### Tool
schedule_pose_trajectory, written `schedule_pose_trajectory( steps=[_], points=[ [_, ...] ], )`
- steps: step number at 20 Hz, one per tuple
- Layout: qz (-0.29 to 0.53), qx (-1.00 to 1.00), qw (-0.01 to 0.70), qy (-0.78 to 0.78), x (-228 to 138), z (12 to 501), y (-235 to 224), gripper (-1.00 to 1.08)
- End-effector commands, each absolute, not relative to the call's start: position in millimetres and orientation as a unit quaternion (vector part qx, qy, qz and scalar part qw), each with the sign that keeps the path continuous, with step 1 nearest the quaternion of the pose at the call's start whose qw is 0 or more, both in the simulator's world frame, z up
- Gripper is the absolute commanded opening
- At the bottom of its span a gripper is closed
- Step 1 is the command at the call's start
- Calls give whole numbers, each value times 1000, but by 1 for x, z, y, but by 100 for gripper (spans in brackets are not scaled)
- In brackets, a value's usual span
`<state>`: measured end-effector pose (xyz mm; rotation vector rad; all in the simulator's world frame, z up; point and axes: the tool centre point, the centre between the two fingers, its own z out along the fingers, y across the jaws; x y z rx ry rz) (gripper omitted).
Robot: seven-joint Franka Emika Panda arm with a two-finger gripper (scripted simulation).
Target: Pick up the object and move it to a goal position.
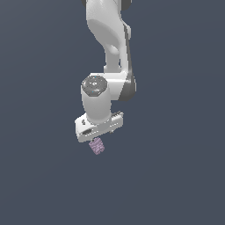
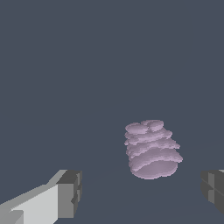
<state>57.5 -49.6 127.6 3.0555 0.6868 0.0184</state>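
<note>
I'm hanging over the flat dark grey floor [image 1: 176, 176] here, my white arm [image 1: 110, 39] reaching down from the top of the exterior view, wrist bent and my pincer [image 1: 97, 139] aimed downward. Just beneath my hand peeks the object [image 1: 96, 146], a small pale purple-pink block with ridged stripes, tilted a little, nearly all of it in view past my hand's edge from that angle. In the wrist view it's clearer: the object [image 2: 152, 149] sits on the floor between my two fingers [image 2: 70, 194], nearer one grey pad than the other, with open floor on both sides of it. My pincer [image 2: 142, 192] is spread wide, released, touching nothing, neither pad meeting the block's ridges.
</note>
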Motion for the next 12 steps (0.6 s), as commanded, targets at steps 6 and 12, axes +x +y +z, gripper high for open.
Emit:
schedule_pose_trajectory(
  steps=[6, 12],
  points=[
    [2, 960, 2, 281, 67, 104, -68, 100],
    [0, 952, 0, 307, 71, 93, -77, 100]
  ],
)
